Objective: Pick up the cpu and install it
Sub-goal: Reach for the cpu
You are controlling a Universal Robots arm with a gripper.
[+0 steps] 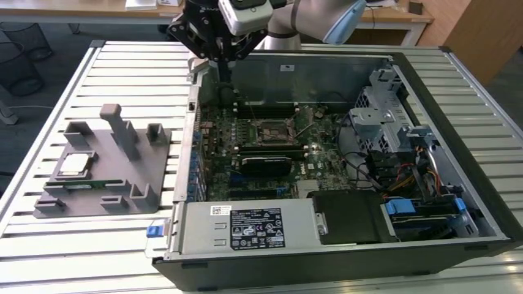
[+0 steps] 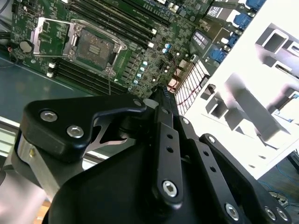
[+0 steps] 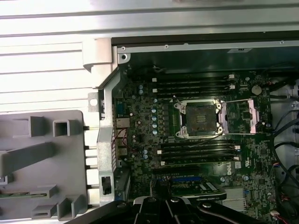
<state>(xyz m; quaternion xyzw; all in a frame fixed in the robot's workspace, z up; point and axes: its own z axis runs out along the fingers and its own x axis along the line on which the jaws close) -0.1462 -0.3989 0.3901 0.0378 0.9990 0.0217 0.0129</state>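
Note:
The cpu (image 1: 76, 163), a small silver-topped square chip, lies flat on the grey holder block (image 1: 122, 199) at the exterior view's left, outside the computer case. My gripper (image 1: 221, 75) hangs over the case's back corner, well away from the chip, its fingers shut together with nothing between them. In the second wrist view its black linkages run to the closed tips (image 2: 161, 91). The motherboard's square socket (image 3: 201, 119) stands open, its metal load plate (image 3: 240, 116) flipped aside and its inside bare. The socket (image 2: 96, 46) shows the same in the second wrist view.
The open computer case (image 1: 245, 236) sits on a slatted metal table (image 1: 98, 67). A long green memory stick (image 1: 86, 184) lies on the holder block near the chip. Drive cages and cables (image 1: 392, 141) crowd the case's right side. Upright pegs (image 1: 114, 125) rise from the holder block.

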